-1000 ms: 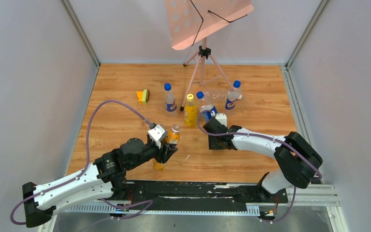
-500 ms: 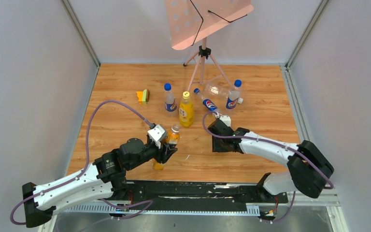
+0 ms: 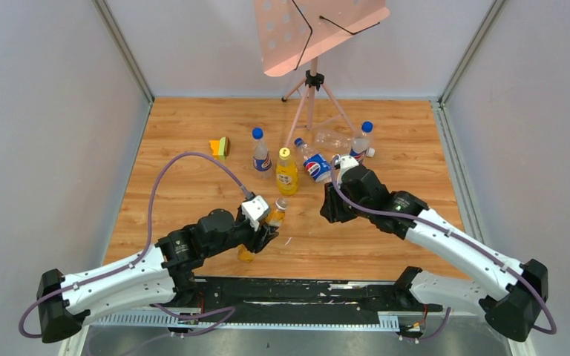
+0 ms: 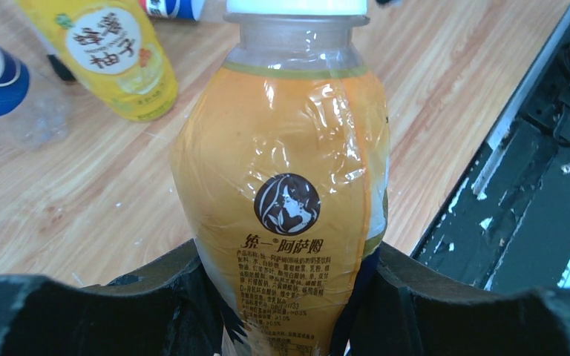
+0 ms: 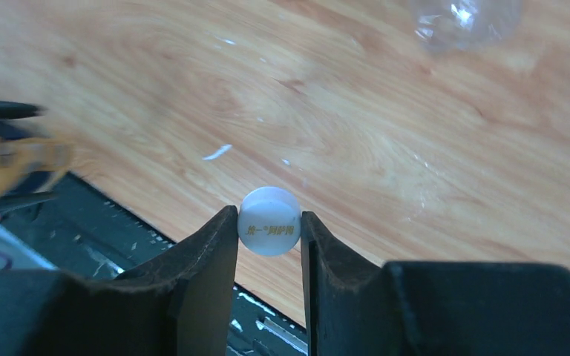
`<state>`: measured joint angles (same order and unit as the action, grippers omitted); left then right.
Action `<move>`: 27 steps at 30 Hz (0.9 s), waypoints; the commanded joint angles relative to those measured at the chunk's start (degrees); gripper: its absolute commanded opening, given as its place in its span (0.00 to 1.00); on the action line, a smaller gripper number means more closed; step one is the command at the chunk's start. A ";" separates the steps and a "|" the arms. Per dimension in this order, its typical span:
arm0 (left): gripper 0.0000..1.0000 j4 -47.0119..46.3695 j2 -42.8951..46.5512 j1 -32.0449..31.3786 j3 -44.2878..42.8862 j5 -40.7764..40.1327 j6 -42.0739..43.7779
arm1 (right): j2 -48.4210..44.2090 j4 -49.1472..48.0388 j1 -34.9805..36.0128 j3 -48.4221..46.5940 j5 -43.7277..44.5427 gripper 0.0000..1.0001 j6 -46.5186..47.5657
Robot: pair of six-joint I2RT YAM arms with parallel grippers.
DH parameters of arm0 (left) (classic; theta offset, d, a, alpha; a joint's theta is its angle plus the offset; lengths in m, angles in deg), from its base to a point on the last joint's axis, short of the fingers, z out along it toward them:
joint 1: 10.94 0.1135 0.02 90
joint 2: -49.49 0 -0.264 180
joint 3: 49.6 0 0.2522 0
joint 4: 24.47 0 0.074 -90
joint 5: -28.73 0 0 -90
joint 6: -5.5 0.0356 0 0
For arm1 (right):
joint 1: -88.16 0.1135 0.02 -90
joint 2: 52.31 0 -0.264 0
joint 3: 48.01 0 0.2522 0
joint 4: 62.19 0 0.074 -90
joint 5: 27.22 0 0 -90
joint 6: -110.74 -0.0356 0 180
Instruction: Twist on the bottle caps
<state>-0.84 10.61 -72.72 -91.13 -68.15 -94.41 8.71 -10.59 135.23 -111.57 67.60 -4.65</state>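
With the white cap (image 5: 269,226) pinched in your right gripper (image 5: 269,221) above the tabletop (image 5: 415,148) and the amber bottle (image 4: 289,148) clamped low in your left gripper (image 4: 289,297), the two apart, you now need to carry the cap squarely onto the neck and twist.

The orange-amber plastic bottle (image 4: 297,185) carries a dark round emblem of a woman's profile with 统一阿萨姆 under it; the finer print below is too small to read. Up and left of it, the yellow plastic bottle (image 4: 111,52) shows 蜂蜜柚子 in a white circle. Beyond it, the clear plastic bottle with a blue label (image 3: 314,167) bears the Pepsi globe. The small white round plastic cap (image 5: 269,220) has gold lettering too blurred to read.
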 commanded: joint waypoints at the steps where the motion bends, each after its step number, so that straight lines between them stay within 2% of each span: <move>1: 0.39 -4.56 -2.65 0.01 -3.05 7.91 5.02 | -3.85 1.18 -0.17 -7.68 -9.52 0.00 10.93; 6: 0.34 -5.63 -5.83 0.07 -5.39 16.72 8.97 | -5.69 0.95 -0.25 -13.36 -18.61 0.00 18.66; 12: 0.33 -7.04 -7.69 -0.02 -7.02 22.51 12.06 | -6.33 -0.58 -0.22 -15.62 -28.66 0.00 24.01; 18: 0.32 -8.95 -7.73 -0.05 -7.47 24.47 13.03 | -7.11 -2.67 -0.22 -15.00 -36.71 0.00 24.90; 27: 0.30 -9.50 -8.43 -0.03 -8.08 25.32 12.95 | -7.08 -4.70 -0.22 -13.99 -41.25 0.00 24.35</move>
<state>-7.11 2.22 -72.72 -95.80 -44.43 -82.59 2.24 -11.66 135.20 -125.36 30.20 18.56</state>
